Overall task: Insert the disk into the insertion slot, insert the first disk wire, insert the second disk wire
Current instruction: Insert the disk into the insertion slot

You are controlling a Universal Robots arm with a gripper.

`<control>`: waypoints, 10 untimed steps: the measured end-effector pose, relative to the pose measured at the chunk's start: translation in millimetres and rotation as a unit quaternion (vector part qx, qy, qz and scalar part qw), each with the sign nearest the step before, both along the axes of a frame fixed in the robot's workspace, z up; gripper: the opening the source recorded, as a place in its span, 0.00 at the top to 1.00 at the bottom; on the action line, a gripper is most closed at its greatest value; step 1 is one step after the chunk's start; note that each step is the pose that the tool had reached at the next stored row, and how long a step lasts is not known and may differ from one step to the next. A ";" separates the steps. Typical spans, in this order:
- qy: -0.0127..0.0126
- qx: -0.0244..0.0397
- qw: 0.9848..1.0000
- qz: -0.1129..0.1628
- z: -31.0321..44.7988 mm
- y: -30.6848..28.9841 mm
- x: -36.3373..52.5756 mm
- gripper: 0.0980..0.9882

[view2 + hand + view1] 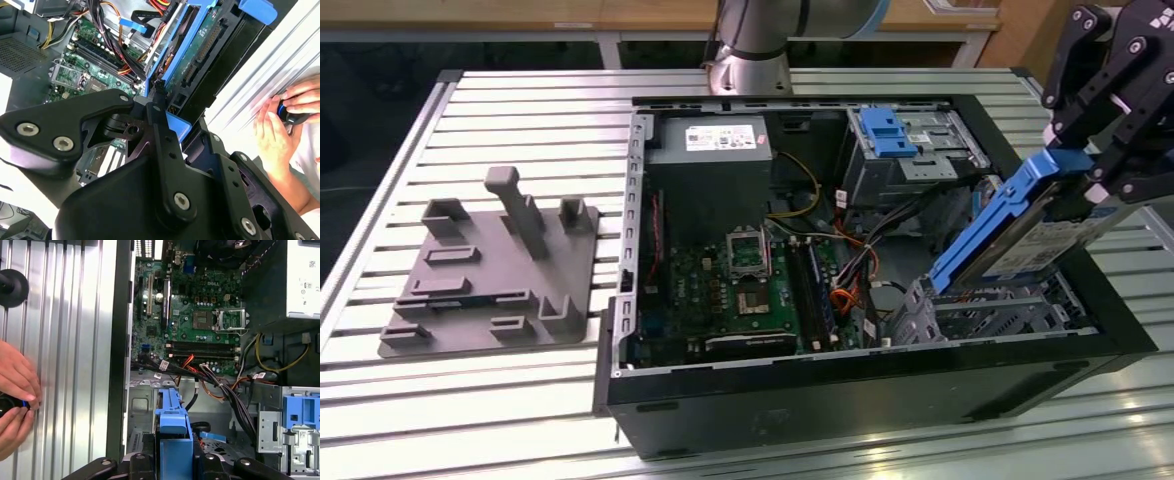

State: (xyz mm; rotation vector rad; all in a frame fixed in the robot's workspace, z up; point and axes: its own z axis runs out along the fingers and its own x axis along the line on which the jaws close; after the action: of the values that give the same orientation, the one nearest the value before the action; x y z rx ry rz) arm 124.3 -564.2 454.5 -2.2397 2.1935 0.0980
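At the near corner of the open black computer case, on the exterior view's right, sits the low silver perforated insertion slot. The flat silver-grey disk, framed in blue plastic, hangs tilted with its lower end close over the slot; contact cannot be told. The black gripper is clamped on the disk's upper end. A taller grey cage stands by the case's far edge.

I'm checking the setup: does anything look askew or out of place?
The disk stands steeply tilted in the gripper, lower end at the insertion slot, not flat in it. A person's hands are close beside the case.
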 end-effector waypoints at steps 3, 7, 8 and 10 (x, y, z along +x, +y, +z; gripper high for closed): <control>0.000 0.000 1.000 -0.001 -1.8 0.0 0.0 0.70; 0.000 0.000 1.000 -0.002 -4.0 0.0 0.0 0.70; 0.000 0.000 1.000 -0.002 -4.6 0.0 0.0 0.70; 0.000 0.000 1.000 -0.003 -5.9 0.0 0.0 0.70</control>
State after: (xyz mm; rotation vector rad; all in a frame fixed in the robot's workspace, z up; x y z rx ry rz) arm 124.3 -564.2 448.6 -2.2333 2.1999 0.0979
